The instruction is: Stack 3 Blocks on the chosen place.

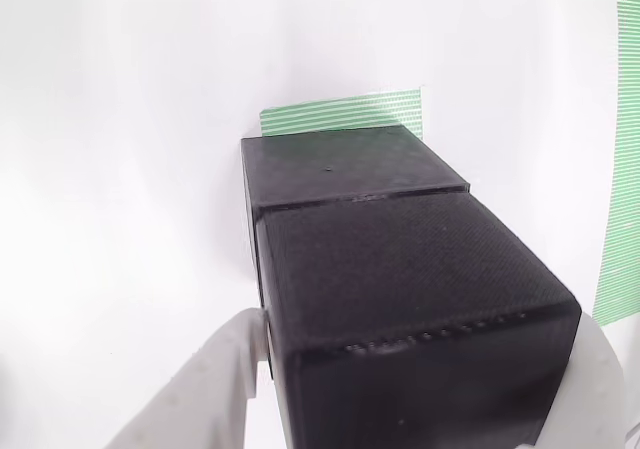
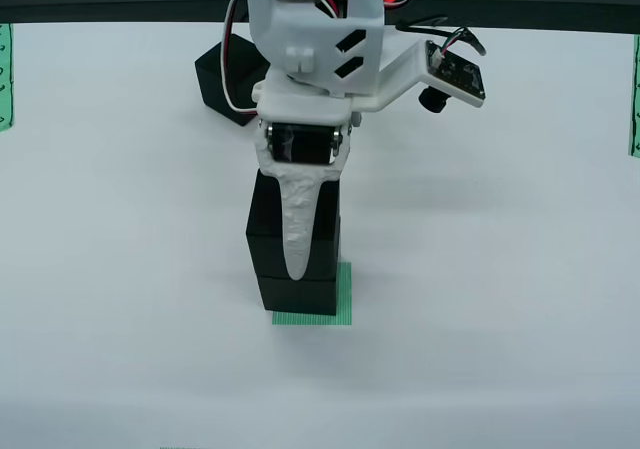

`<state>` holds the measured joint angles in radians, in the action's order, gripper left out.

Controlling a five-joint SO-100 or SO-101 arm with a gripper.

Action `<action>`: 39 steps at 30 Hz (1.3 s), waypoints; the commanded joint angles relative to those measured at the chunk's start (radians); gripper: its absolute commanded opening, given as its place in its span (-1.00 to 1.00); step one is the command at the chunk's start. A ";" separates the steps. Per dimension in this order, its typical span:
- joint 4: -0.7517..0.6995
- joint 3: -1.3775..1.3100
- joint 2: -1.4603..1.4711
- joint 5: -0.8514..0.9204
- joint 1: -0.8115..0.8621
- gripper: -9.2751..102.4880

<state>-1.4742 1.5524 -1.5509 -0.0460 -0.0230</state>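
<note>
Pincer [image 2: 297, 231] grips upper block [image 1: 410, 299] | lower block [image 2: 297, 293] on striped patch [image 2: 343, 299]

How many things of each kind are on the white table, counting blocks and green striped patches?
Black blocks: 3 (bottom block, block in the hand, loose block)
Green striped square patch: 1
Green striped edge strips: 3 ()
Total: 7

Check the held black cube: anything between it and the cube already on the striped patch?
Nothing visible. The gripper holds the upper matte black cube directly over the lower black cube, which stands on the green-and-white striped square patch. The two touch.
</note>
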 commanded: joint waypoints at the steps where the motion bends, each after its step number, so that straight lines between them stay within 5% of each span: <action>1: 0.014 -0.021 0.000 0.017 0.020 -0.20; 30: -0.043 0.028 -0.279 0.064 -0.026 -0.15; 39: -0.071 0.221 -0.545 0.242 -0.026 -0.17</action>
<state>-1.5232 1.7349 -2.0018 0.1335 -0.0506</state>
